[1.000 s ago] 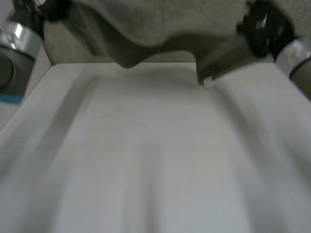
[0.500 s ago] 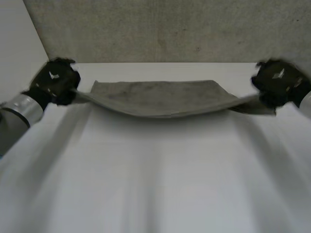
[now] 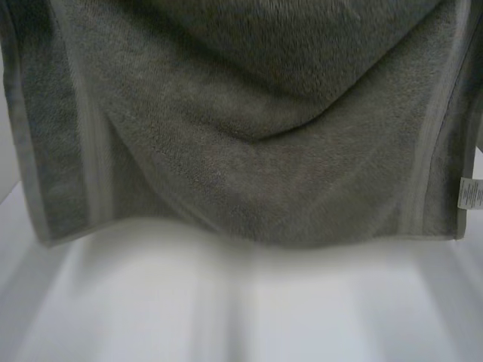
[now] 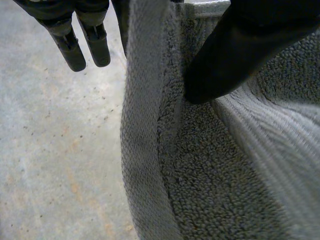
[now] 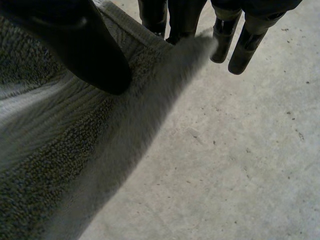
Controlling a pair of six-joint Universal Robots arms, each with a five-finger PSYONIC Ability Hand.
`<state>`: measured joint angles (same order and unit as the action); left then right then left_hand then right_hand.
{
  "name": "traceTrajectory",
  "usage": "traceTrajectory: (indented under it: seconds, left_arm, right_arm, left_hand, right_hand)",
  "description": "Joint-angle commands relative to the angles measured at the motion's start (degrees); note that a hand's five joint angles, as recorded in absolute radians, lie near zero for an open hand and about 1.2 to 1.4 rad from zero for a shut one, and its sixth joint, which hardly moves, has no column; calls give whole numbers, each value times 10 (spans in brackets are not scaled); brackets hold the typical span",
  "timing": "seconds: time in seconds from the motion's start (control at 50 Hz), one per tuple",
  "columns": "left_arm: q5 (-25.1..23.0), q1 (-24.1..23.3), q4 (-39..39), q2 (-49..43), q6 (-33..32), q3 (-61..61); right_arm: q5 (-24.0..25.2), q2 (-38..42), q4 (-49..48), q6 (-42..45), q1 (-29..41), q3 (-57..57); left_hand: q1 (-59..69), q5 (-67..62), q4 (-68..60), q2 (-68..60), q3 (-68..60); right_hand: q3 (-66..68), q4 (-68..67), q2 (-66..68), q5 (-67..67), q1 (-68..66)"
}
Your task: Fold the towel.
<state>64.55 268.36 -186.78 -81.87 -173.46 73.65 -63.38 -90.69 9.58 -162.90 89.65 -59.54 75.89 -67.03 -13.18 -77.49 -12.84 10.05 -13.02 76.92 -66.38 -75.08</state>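
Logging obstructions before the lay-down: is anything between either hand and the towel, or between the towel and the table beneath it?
Nothing visible does. The towel hangs in front of the head camera, and the table below its hem shows nothing on it. The left hand and right hand each pinch its edge directly.

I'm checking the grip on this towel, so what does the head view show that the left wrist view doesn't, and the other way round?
Head view: the towel's lower hem hanging across, the white table below it, and a white label at one side edge. Left wrist view: the left robot hand pinching the towel's banded edge, thumb on one face, fingers behind, with a speckled grey surface beyond. Shared: the grey terry towel with its woven band.
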Motion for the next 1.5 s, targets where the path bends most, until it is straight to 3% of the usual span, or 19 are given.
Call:
traceTrajectory:
  seconds: [0.02,0.16,0.26,0.36,0.44,0.48,0.6,0.7,0.84,0.98,1.08,1.24,1.5]
  left_arm:
    - [6,5,-7,-86,-7,-24]
    - [0,3,-52,-189,-32,-39]
    - [0,-6,-123,-295,-78,-66]
    - [9,-9,-140,-357,-78,-117]
    - [21,-15,-142,-367,-77,-145]
    - [44,-19,-143,-360,-77,-156]
    - [46,-20,-147,-317,-72,-148]
    - [39,-17,-148,-289,-67,-114]
    - [-23,-13,-155,-263,-73,-27]
    - [-63,-6,-153,-262,-74,36]
    - [-78,13,-152,-266,-81,91]
    - [-116,36,-140,-262,-152,159]
    - [-164,54,17,-129,-173,185]
  right_arm:
    - [0,60,-38,59,21,10]
    - [-10,153,-68,183,50,8]
    - [-32,213,-98,218,70,12]
    - [-72,254,-161,219,78,43]
    - [-107,259,-182,211,94,91]
    - [-110,256,-183,206,98,103]
    - [-105,239,-184,181,96,114]
    - [-64,213,-184,149,89,87]
    - [-11,212,-178,148,84,30]
    - [32,199,-176,150,39,-46]
    - [95,188,-177,156,10,-136]
    - [158,169,-163,185,-24,-199]
    - [226,61,-27,188,-97,-231]
  left_hand:
    - [41,-30,32,-25,28]
    - [41,-30,32,-25,28]
    - [41,-30,32,-25,28]
    - [41,-30,32,-25,28]
    - [41,-30,32,-25,28]
    - [41,-30,32,-25,28]
    - [41,-30,32,-25,28]
    - [41,-30,32,-25,28]
    - [41,-30,32,-25,28]
    - [41,-30,32,-25,28]
    - [41,-30,32,-25,28]
    - [41,-30,32,-25,28]
    - [41,-30,32,-25,28]
  right_hand:
    - [-1,30,31,-36,-49]
    - [-1,30,31,-36,-49]
    - [-1,30,31,-36,-49]
    - [-1,30,31,-36,-49]
    - [-1,30,31,-36,-49]
    - [-1,30,31,-36,-49]
    - [-1,30,31,-36,-49]
    - [-1,30,31,-36,-49]
    - [-1,30,31,-36,-49]
    - [-1,30,31,-36,-49]
    - [-1,30,31,-36,-49]
    - [-1,30,31,-36,-49]
    - [-1,30,31,-36,-49]
